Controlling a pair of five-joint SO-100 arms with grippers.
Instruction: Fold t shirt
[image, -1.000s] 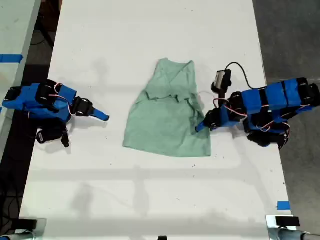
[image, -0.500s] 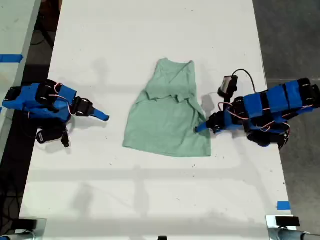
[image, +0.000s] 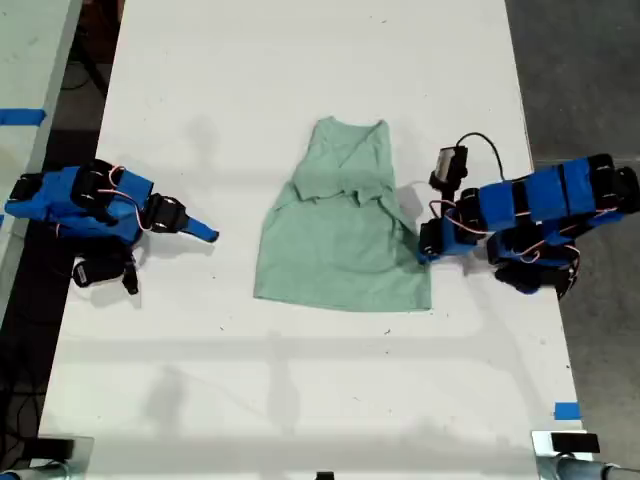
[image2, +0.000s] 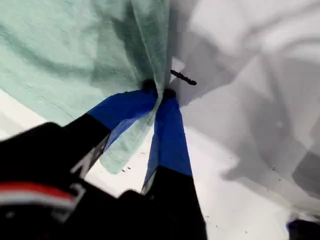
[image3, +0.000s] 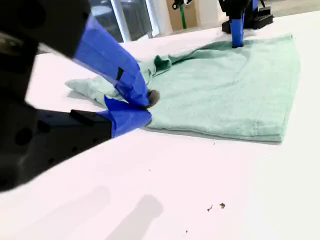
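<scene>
The pale mint-green t shirt (image: 345, 240) lies flat in the middle of the white table (image: 300, 400), V-neck toward the far end, hem flaring toward the near end. At its edge on the exterior view's right, my first gripper (image: 425, 243) is shut on a pinched fold of the t shirt (image2: 60, 50), the cloth running up between its blue fingers (image2: 170, 125). My second gripper (image: 208, 232) is held above the table at the exterior view's left, apart from the t shirt (image3: 225, 95). Its jaws (image3: 145, 107) are shut on nothing. The first gripper (image3: 237, 30) shows beyond the cloth.
A strip of blue tape (image: 566, 410) marks the table near the exterior view's lower right corner. A second surface with blue tape (image: 20, 116) stands off the exterior view's left. Small dark specks (image3: 216, 206) lie on the table.
My first gripper has drawn back toward the exterior view's right with the t shirt's edge, and the whole cloth has slid slightly that way. The second arm has not moved.
</scene>
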